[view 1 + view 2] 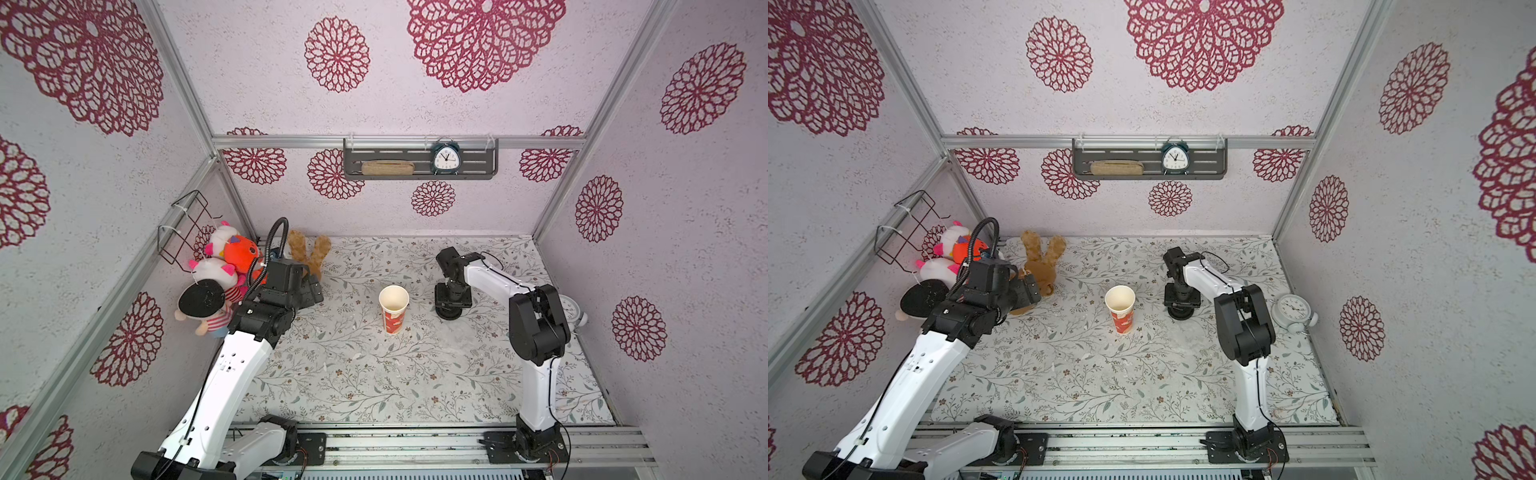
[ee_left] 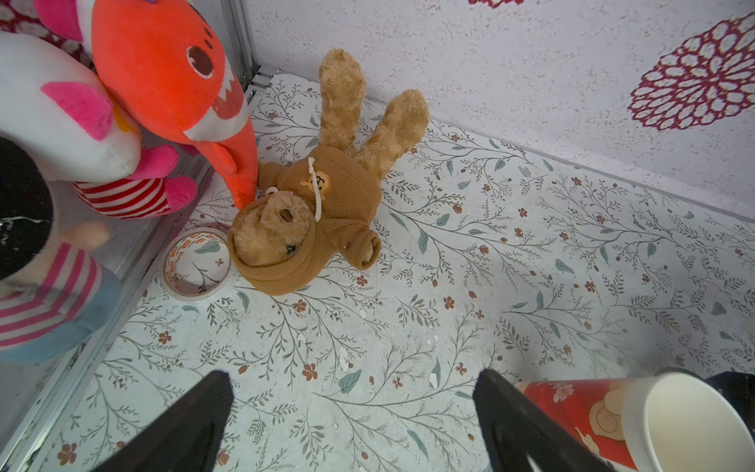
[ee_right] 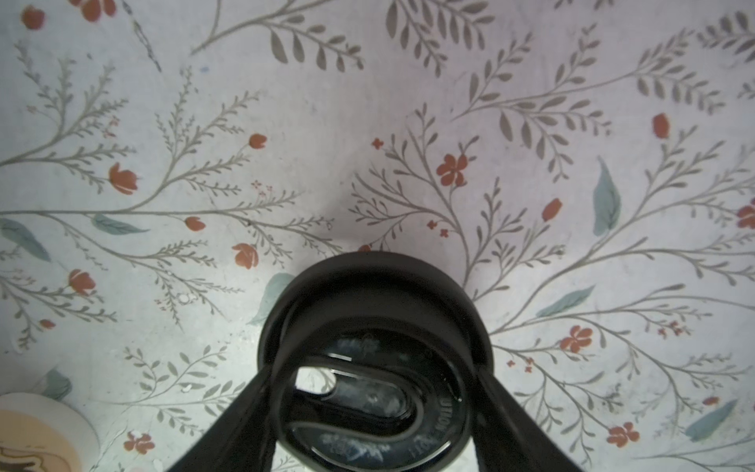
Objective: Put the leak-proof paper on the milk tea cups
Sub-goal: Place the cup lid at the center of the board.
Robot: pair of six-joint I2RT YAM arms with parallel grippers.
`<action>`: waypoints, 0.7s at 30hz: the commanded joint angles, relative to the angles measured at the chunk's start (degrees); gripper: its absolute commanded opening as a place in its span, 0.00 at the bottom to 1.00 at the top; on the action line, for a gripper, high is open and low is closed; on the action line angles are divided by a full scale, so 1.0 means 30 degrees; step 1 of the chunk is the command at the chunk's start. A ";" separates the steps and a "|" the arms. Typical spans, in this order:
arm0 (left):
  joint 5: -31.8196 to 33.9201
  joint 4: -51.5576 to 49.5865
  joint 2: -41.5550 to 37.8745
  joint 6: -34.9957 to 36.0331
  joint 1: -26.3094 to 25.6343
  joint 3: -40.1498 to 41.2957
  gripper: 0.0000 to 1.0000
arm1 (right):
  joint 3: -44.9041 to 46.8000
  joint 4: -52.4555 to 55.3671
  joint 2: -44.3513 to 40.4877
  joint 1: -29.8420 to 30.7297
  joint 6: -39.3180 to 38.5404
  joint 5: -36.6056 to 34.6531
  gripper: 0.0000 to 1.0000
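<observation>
The milk tea cup (image 1: 393, 309) (image 1: 1121, 309) stands upright and uncovered in the middle of the floral table; its upper part is white, its lower part red. The leak-proof paper is a black round plastic lid. My right gripper (image 1: 452, 300) (image 3: 376, 363) points down just right of the cup. Its two fingers press the opposite sides of the leak-proof paper, which lies low on the table. The cup's rim (image 3: 36, 429) shows at the edge of the right wrist view. My left gripper (image 1: 313, 291) (image 2: 353, 384) hovers left of the cup (image 2: 662, 425), open and holding nothing.
A brown teddy bear (image 2: 310, 212) lies at the back left with a tape roll (image 2: 196, 265) beside it. Plush toys (image 1: 220, 270) hang on the left wall. A white alarm clock (image 1: 1292, 311) sits by the right wall. A wall shelf (image 1: 419, 174) holds another clock.
</observation>
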State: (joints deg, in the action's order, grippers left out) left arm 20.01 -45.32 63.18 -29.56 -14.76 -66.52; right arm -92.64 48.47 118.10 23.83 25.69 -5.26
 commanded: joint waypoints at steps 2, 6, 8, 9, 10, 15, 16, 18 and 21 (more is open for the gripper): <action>0.0010 -0.0102 -0.0376 0.0113 -0.0262 0.0318 0.97 | -0.0057 -0.0348 0.0602 0.0079 0.0423 0.0111 0.72; -0.0062 -0.0120 -0.0432 0.0161 -0.0284 0.0275 0.97 | -0.0041 -0.0370 0.0587 0.0072 0.0401 0.0083 0.81; -0.0100 -0.0150 -0.0470 0.0214 -0.0277 0.0235 0.97 | 0.0041 -0.0358 0.0148 0.0058 0.0288 0.0052 0.84; -0.0133 -0.0156 -0.0471 0.0245 -0.0289 0.0232 0.97 | 0.0127 -0.0357 -0.0146 0.0045 0.0256 0.0011 0.85; -0.0165 -0.0179 -0.0530 0.0304 -0.0292 0.0203 0.98 | 0.0311 -0.0364 -0.0647 0.0053 0.0202 -0.0043 0.86; 0.0024 -0.0305 -0.0785 0.0589 -0.0274 0.0231 0.97 | 0.1638 -0.0641 -0.3634 -0.0092 -0.0272 -0.0046 0.90; 0.0039 -0.0331 -0.0863 0.0623 -0.0285 0.0231 0.97 | 0.1944 -0.0496 -0.4217 -0.0148 -0.0281 -0.0181 0.90; 0.0013 -0.0362 -0.0949 0.0626 -0.0292 0.0214 0.97 | 0.2775 -0.0102 -0.5202 -0.0301 -0.0120 -0.0508 0.90; -0.0214 -0.0362 -0.1106 0.0539 -0.0287 0.0252 0.97 | 0.5558 -0.0327 -0.7167 -0.0787 0.0750 -0.0346 0.88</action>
State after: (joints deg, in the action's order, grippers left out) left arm 19.77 -45.74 60.97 -28.05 -14.90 -66.15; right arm -81.32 45.74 101.41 23.05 25.80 -5.78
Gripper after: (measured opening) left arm 0.975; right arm 0.882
